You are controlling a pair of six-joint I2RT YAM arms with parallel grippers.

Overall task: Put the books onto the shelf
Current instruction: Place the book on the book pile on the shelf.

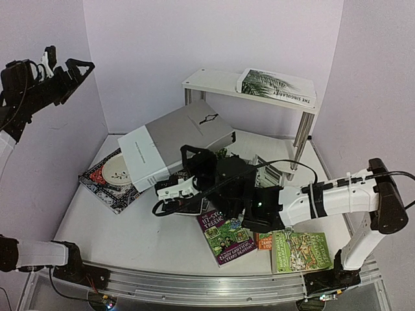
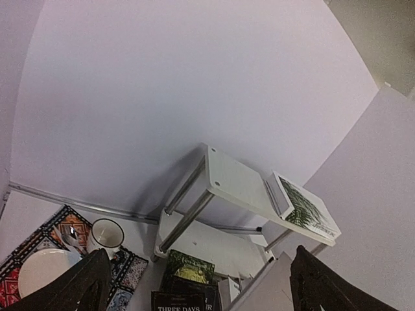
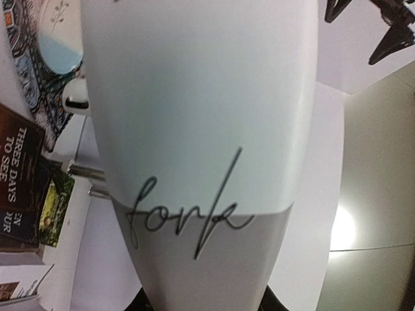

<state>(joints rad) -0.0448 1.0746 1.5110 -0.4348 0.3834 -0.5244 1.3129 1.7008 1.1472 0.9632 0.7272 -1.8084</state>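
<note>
Only wrist-close does "fork" show on the white book (image 3: 194,97) — right end effector (image 1: 192,154) pinching it.

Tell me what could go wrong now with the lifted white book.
The big white book is tilted and seems gripped near one edge only; it may slip. Its corner hangs over the mat and plate, which a fall could hit. The shelf already carries a palm-leaf book, leaving less room.

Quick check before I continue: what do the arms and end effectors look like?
Left arm and right arm: white tubular links, black joints. A black cable loops along the right arm. The left end effector is black, with triangular fingers.
</note>
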